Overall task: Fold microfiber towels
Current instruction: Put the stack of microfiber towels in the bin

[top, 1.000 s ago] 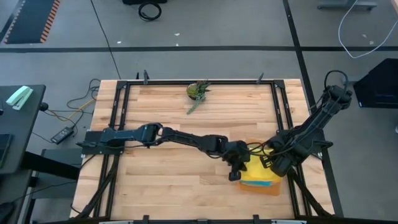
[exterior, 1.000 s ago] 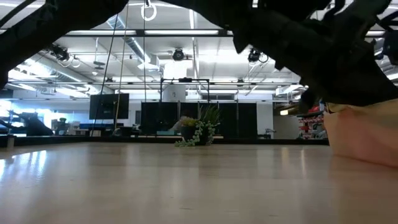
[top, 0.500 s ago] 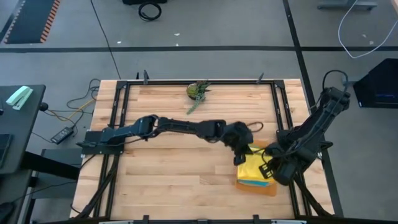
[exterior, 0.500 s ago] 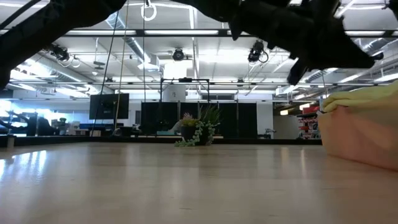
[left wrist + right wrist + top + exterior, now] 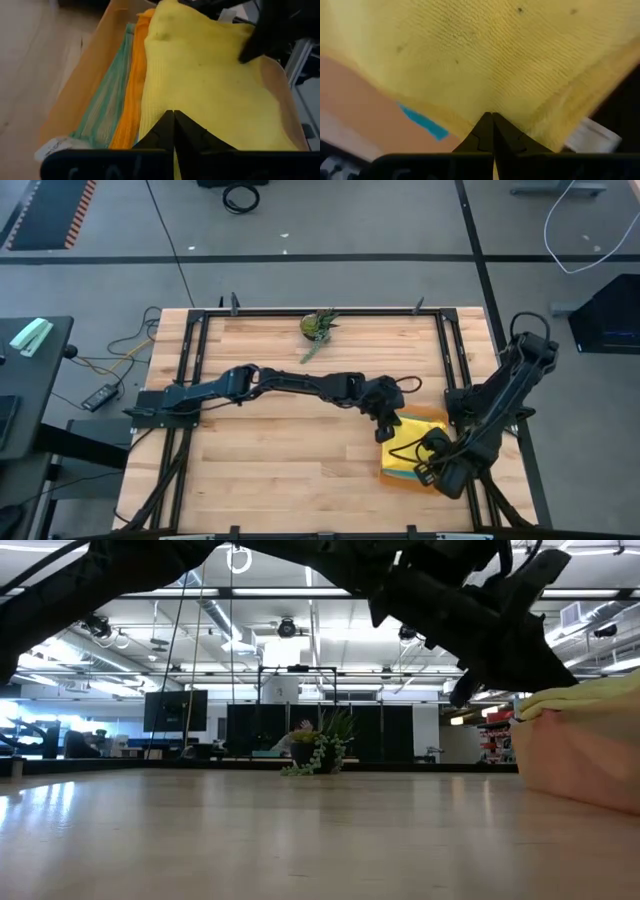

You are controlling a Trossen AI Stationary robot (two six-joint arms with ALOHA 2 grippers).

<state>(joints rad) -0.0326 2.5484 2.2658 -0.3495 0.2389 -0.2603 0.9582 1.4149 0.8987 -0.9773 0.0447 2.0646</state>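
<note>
Clearly soft and light, the yellow towel (image 5: pixel 210 85) lies on top of the other towels, neither the left gripper (image 5: pixel 173 117) nor right gripper (image 5: pixel 492 120) clamping it.

I'm looking at a wooden table (image 5: pixel 280 450) of light planks with a black frame around it. A small green plant (image 5: pixel 318 326) sits at the middle of the far edge. Near the right edge, toward the near corner, a stack of towels (image 5: pixel 405 452) lies in an open orange box (image 5: pixel 436 485): yellow (image 5: pixel 210 85) on top, orange (image 5: pixel 131 110) and teal (image 5: pixel 102 112) edges showing beneath.
</note>
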